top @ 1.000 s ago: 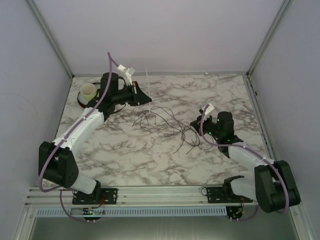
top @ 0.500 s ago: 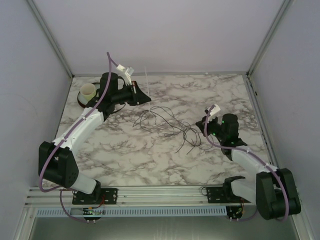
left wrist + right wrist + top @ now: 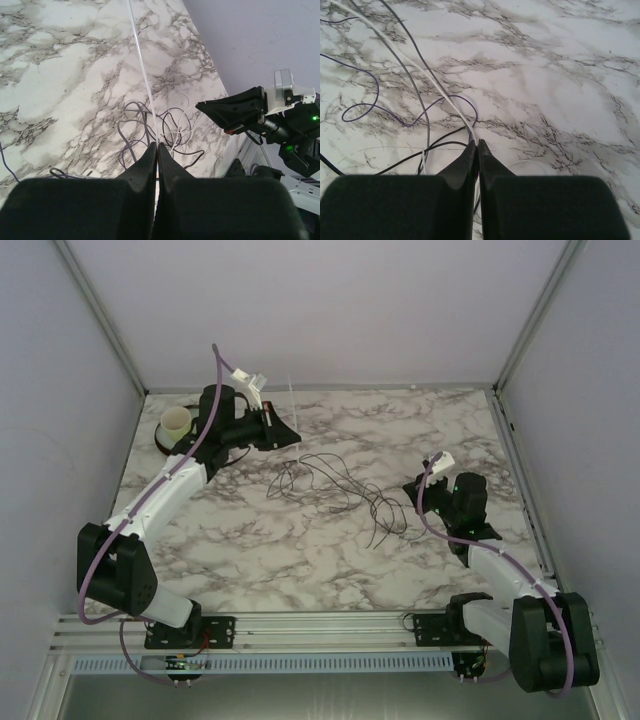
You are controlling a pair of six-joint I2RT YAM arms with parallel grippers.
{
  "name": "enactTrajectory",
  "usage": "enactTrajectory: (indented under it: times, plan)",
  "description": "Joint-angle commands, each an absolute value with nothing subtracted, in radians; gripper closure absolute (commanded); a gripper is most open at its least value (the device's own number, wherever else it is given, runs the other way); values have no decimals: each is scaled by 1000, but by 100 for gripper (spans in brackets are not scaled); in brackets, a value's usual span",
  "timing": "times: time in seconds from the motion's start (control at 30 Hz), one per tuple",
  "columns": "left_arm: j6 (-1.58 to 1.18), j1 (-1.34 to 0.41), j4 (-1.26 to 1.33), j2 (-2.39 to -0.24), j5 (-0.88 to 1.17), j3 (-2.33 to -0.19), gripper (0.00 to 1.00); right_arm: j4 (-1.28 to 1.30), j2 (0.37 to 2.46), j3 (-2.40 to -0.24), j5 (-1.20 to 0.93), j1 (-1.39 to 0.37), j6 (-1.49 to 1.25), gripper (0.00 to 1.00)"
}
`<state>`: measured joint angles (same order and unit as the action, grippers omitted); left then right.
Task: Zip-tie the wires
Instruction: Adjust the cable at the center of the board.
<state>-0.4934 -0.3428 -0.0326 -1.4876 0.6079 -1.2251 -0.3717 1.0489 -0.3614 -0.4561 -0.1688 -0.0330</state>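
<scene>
Judging by how things lie, the job is at an early stage: the wires point(image 3: 335, 488) sprawl in loose loops on the marble table point(image 3: 250, 560), a little toward 3 o'clock of its centre, ungathered and with no tie around them. The left gripper point(image 3: 157, 145), off at 10 o'clock from the bunch, is clamped on a thin white zip tie point(image 3: 142, 75) that juts straight out from its tips, unlooped. The right gripper point(image 3: 477, 143), at the 3 o'clock edge of the tangle, has its jaws together where a pale strand runs into the tips, so that strand looks pinched. Bunching, wrapping, threading and cinching all remain. The tie's far end is cut off at the top of the left wrist view, its head cannot be picked out, and the strands are too fine to count
</scene>
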Motion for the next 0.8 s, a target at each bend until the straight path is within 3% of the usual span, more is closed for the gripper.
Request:
enactTrajectory:
  times: [0.0,0.67,0.77]
  plan:
    - [-492,-335,-27,-1469,603,-1242,100,-376,1031,-359,-442,-143,-46,100]
    - [-497,-333,-22,-1472,609,-1249,100,-367,1030,-368,-472,-98,-64,99]
    - [-497,-334,-20,-1471,611,-1250,100,-380,1011,-381,-494,-100,-77,79]
